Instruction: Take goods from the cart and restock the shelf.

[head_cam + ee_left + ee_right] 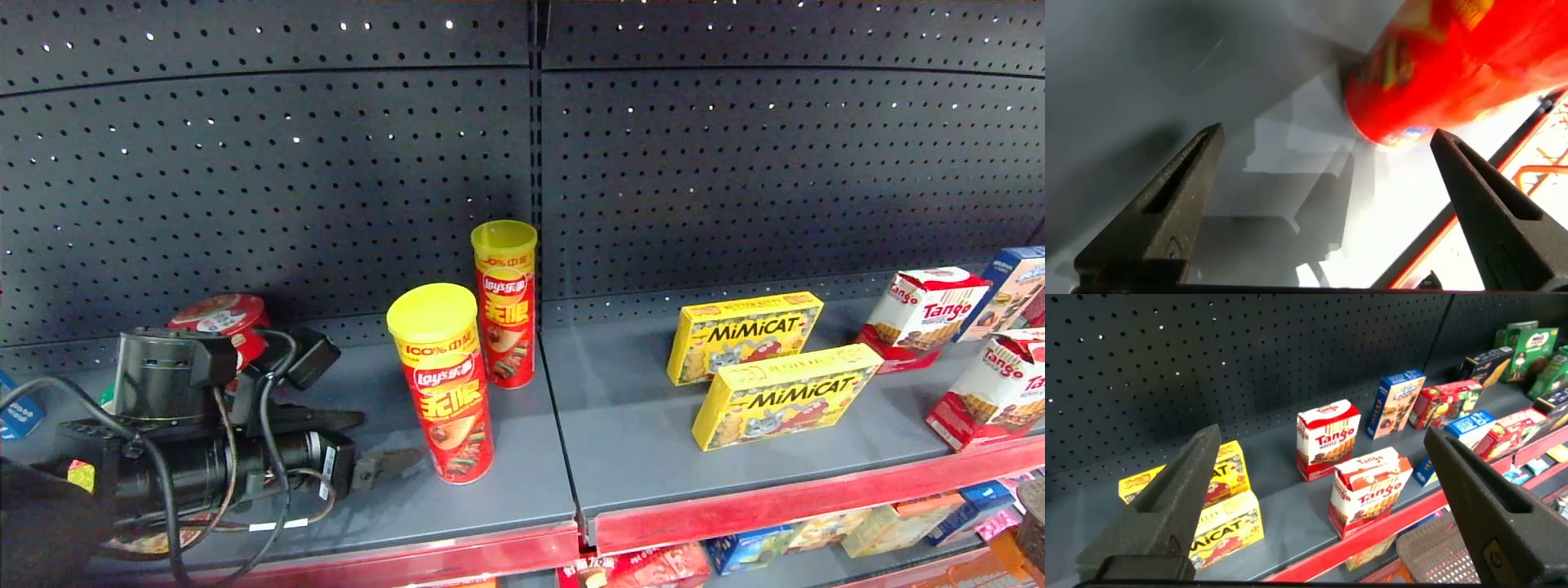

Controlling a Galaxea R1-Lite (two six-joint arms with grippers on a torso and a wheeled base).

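The left gripper [392,441] lies low over the shelf [637,425], fingers spread wide and holding nothing — the nearer chip can [441,384] stands upright just beyond their tips. A second can [504,302] stands behind it. The right gripper [1323,431], fingers also wide, hangs before the wafer boxes [1369,490].

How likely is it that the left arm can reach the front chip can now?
Probably yes: the left claw is open, close beside the front chip can, with nothing between them.
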